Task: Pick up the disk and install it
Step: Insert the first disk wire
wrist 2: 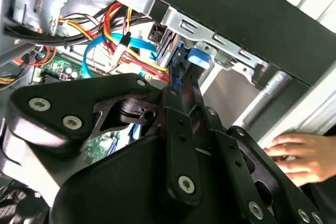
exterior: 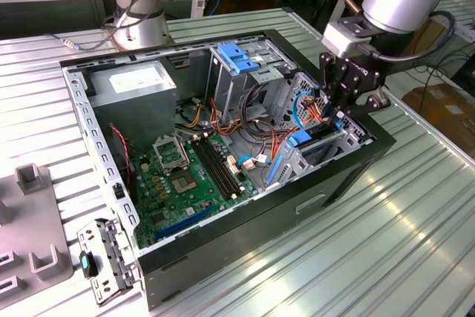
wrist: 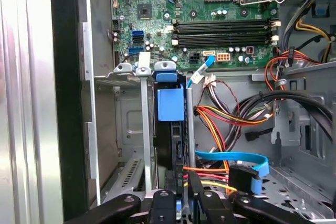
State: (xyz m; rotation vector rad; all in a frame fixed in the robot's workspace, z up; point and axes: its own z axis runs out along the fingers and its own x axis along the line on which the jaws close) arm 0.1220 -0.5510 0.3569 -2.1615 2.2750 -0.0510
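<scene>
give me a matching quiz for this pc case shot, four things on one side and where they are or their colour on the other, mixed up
Things:
1. disk
2. gripper
3. hand
4. power supply

Descriptions:
A. grey box with a white sticker, in the case's far corner by the arm's base
B. resting outside the case, beside its black wall
C. standing on edge in the drive bay, blue tab on its end
D. black, lowered over the drive bay at the exterior view's right

Pairs: 1-C, 2-D, 3-B, 4-A
</scene>
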